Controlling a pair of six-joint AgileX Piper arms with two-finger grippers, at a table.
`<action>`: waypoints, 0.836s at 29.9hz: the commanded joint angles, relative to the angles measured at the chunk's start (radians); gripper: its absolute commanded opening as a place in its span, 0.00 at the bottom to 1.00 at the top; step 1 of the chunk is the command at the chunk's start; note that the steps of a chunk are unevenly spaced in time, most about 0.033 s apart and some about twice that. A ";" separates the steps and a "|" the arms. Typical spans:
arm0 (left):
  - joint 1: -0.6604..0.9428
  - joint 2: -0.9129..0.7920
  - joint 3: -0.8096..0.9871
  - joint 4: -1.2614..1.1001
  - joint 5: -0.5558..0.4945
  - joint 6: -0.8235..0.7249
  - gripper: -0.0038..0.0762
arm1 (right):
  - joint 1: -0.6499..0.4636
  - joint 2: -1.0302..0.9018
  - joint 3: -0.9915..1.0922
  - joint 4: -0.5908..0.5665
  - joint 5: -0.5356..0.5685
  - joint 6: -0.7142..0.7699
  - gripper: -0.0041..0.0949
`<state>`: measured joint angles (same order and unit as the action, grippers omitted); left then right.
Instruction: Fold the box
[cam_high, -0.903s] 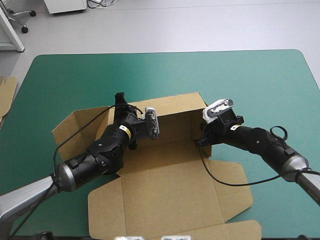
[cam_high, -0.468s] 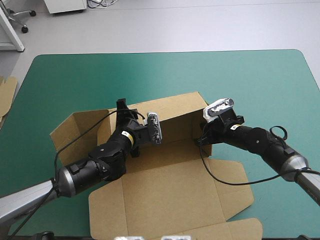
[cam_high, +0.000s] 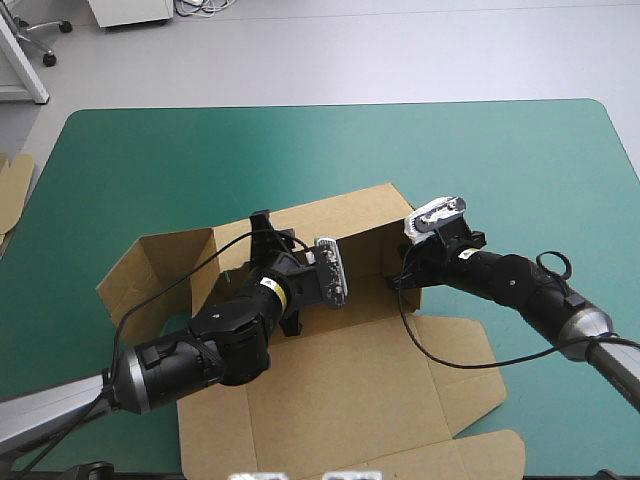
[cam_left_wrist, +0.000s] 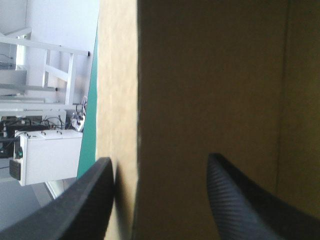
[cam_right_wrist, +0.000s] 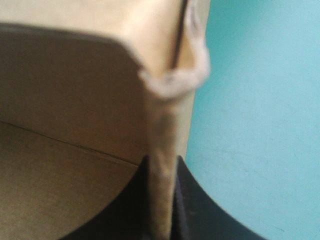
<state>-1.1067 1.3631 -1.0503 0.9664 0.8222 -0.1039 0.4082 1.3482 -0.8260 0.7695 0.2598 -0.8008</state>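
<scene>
Brown box (cam_high: 340, 390) lies mid-desk on the teal-green cover (cam_high: 500, 150). Its lid panel is flat toward the robot, the far wall (cam_high: 345, 215) is up, and the left side flap (cam_high: 150, 270) is splayed outward, only half raised.

Right tool (cam_high: 395, 280) pinches the wall's right-hand corner. The right wrist view (cam_right_wrist: 160, 172) shows the board sandwiched between fingers that are all but pressed together. Left tool (cam_high: 265, 225) is spread and grips nothing. In its wrist view (cam_left_wrist: 160, 162) an upright board edge stands in the gap ahead of the parted fingers.

Likely step: seat the left tool on the wall so the left end can be squared up and tucked.

To do it well:
- Hold the right pinch steady as the anchor, or the raised wall may flop back.
- Bring the left tool on square, one finger on each side of the edge, and pinch only once the board is well inside the gap.
- Bend along the printed crease, not across the panel.
- Go slowly, since thin board buckles easily and a sideways shove could slide the whole sheet.
</scene>
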 joint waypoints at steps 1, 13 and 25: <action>-0.062 -0.041 -0.078 0.032 0.017 -0.012 0.55 | 0.006 -0.017 -0.028 0.019 0.000 -0.007 0.01; 0.059 -0.044 -0.219 0.214 0.092 -0.098 0.04 | 0.006 -0.021 -0.028 0.019 0.001 0.000 0.01; 0.519 -0.044 -0.423 -0.419 0.046 0.127 0.04 | 0.006 -0.021 -0.030 0.015 0.016 0.002 0.01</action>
<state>-0.6812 1.3556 -1.4003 0.6722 0.9010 -0.0257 0.4082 1.3542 -0.8269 0.7739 0.2552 -0.7931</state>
